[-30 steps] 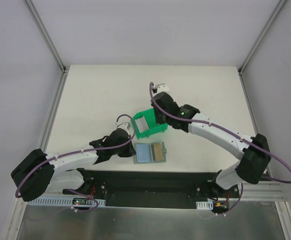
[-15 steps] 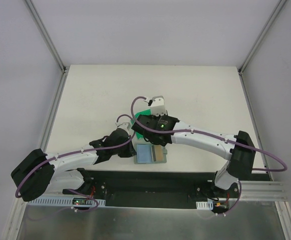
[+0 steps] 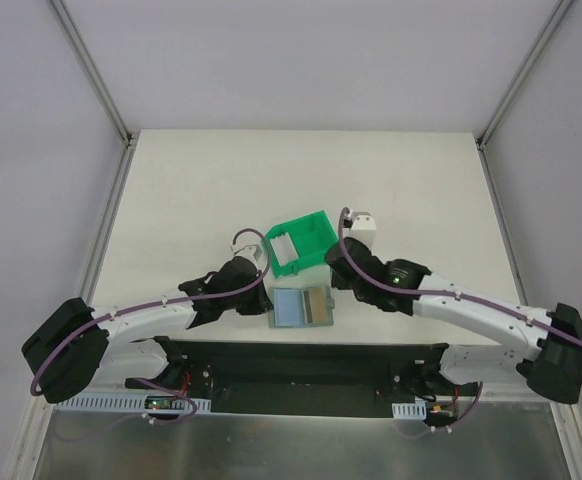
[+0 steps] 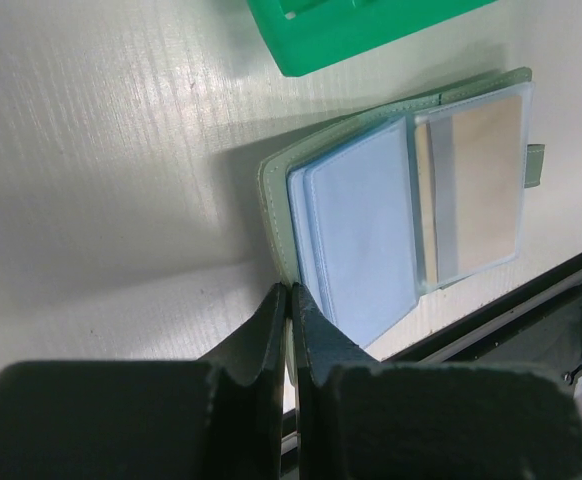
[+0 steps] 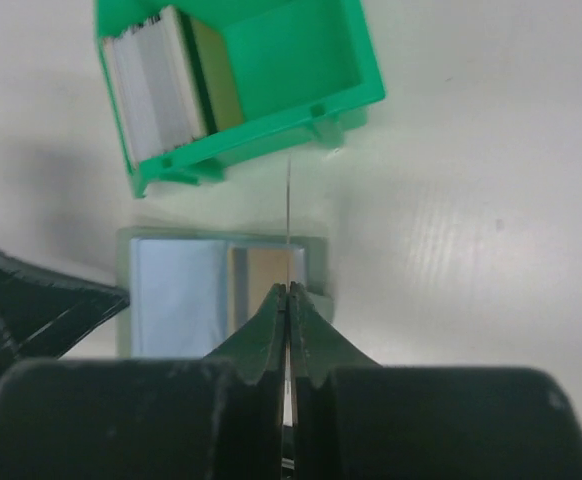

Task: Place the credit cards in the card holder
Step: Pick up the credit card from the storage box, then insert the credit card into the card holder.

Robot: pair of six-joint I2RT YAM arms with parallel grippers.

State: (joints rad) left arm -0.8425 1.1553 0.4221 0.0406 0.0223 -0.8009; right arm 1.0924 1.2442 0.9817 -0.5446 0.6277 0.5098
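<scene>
The card holder lies open near the table's front edge, grey-green with clear pockets. A tan card sits in its right pocket. My left gripper is shut on the holder's left edge. My right gripper is shut on one of the credit cards, seen edge-on as a thin line, above the holder's right leaf. In the top view that gripper is just right of the holder. More credit cards stand upright in the green bin.
The green bin stands just beyond the card holder, its left end holding the stacked cards. A black rail runs along the table's near edge, right beside the holder. Both arms meet close together at the holder.
My right arm has left the green bin, passed over the holder and swung to its right side, with a card in its jaws. The left gripper and holder have not moved.
</scene>
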